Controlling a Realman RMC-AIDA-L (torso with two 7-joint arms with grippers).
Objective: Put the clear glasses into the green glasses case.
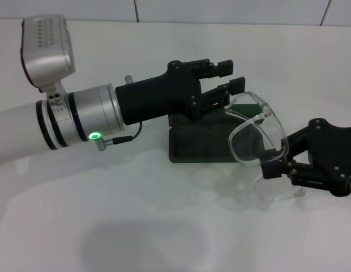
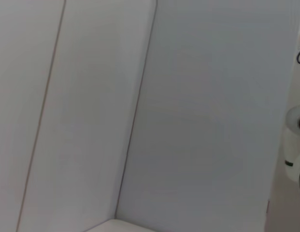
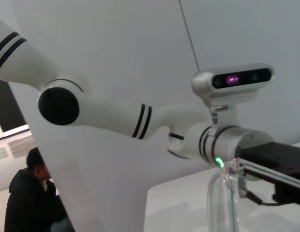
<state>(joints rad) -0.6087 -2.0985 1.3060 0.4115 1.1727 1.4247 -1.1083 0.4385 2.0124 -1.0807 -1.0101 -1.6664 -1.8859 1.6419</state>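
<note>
The green glasses case lies open on the white table in the head view, its dark lining showing. The clear glasses hang tilted over the case's right end, with my right gripper shut on their right side. One clear lens hangs below my right gripper's fingers. My left gripper reaches in from the left above the back of the case, its fingers apart with nothing visible between them. In the right wrist view a strip of the clear glasses shows close up, with the left arm's black gripper body behind it.
The white table spreads in front of the case, with a tiled wall behind. The left wrist view shows mostly the wall panels. A person sits off beyond the table in the right wrist view.
</note>
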